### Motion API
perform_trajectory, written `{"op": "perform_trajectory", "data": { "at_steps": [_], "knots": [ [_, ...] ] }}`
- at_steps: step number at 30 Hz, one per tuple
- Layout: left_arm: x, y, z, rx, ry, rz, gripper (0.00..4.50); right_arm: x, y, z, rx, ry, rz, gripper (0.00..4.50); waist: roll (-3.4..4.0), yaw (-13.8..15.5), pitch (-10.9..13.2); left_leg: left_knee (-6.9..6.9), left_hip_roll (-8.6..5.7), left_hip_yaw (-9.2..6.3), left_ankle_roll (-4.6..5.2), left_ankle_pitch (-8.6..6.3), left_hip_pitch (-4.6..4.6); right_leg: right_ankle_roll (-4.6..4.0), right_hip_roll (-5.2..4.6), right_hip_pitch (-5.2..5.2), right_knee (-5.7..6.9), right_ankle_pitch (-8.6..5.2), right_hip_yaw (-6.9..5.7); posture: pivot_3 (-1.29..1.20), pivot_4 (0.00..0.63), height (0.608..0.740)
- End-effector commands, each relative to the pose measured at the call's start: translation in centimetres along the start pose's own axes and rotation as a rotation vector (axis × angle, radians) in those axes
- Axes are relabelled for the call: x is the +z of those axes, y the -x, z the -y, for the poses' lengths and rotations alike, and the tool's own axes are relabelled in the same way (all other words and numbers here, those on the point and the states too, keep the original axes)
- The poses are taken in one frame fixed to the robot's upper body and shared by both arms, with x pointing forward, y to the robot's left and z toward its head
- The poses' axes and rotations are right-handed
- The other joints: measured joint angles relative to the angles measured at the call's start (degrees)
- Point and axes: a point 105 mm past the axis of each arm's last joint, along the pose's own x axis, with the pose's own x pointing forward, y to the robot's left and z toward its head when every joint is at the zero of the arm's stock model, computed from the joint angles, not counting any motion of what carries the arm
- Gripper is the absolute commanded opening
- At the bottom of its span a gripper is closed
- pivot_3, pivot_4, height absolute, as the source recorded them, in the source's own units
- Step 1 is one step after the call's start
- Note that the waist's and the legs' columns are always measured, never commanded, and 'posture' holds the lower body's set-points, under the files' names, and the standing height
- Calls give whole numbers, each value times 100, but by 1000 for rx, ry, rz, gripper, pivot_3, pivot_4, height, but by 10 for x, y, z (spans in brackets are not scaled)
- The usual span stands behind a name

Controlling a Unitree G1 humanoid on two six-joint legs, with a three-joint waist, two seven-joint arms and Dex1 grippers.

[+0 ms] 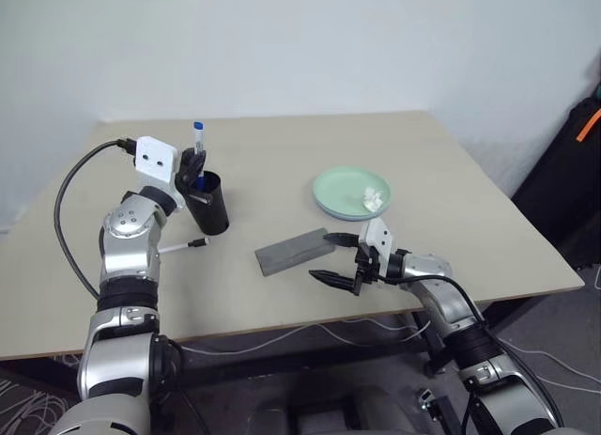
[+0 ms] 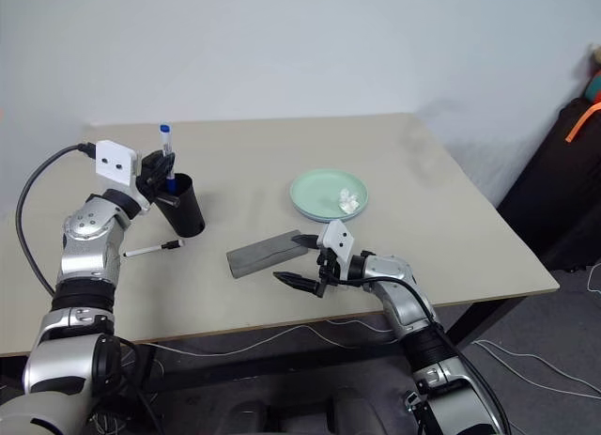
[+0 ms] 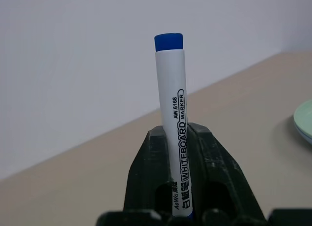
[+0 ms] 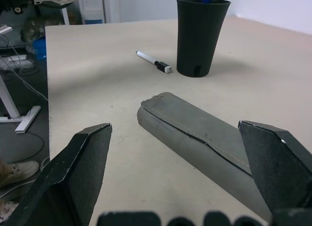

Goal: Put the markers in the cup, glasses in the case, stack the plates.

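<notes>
Above the black cup (image 1: 208,202), the left tool (image 1: 194,164) grasps the blue-capped marker (image 1: 199,146) upright, its lower end inside the cup. Beside the cup on the desk (image 1: 282,153) lies the black-capped marker (image 1: 184,246); further right, the right tool (image 1: 331,257) hangs released beside the grey case (image 1: 293,251), near the mint plate (image 1: 344,193).

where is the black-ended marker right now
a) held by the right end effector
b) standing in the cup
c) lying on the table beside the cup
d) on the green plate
c: the black-ended marker lies flat on the table next to the black cup, while the blue-ended marker stands over the cup in the left end effector.
</notes>
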Motion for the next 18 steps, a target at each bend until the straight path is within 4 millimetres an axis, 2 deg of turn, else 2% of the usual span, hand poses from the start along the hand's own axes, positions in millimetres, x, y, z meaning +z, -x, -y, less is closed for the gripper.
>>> {"op": "perform_trajectory", "data": {
  "at_steps": [1, 5, 11, 14, 18],
  "knots": [
    [6, 2, -4, 25, 4, 39, 1806, 16, -2, 2, 7, 44, 31, 4500, 0, 0, 0, 0, 0, 0, 0, 0, 0, 0, 0, 0, 0, 0, 0, 0, 0, 740],
    [11, 2, 1, -1, 1, 61, 3109, 16, -2, 2, 6, 43, 30, 4500, 0, 1, 0, -2, 0, 0, -1, 0, -1, 0, 0, -1, -1, 0, -1, 0, 0, 740],
    [30, 1, 0, -75, 5, 108, 3109, 18, -1, 3, 7, 45, 28, 4500, 0, -1, 0, -2, -1, 0, -1, -1, -2, 0, -2, -1, -2, 0, -2, 0, 0, 740],
    [52, 3, -2, -178, 44, 149, 3109, 18, -2, 3, 10, 42, 27, 4500, 0, -3, 0, -3, 0, 0, -2, -1, -2, -1, 0, -3, -2, -1, -2, 0, 0, 740],
    [85, 20, 4, -409, 149, 205, 3109, 17, -3, 2, 13, 36, 27, 4500, 0, -14, 1, -7, 1, 0, -2, -1, -3, -12, 1, -5, -4, -8, -2, 0, 0, 740]
  ]
}}
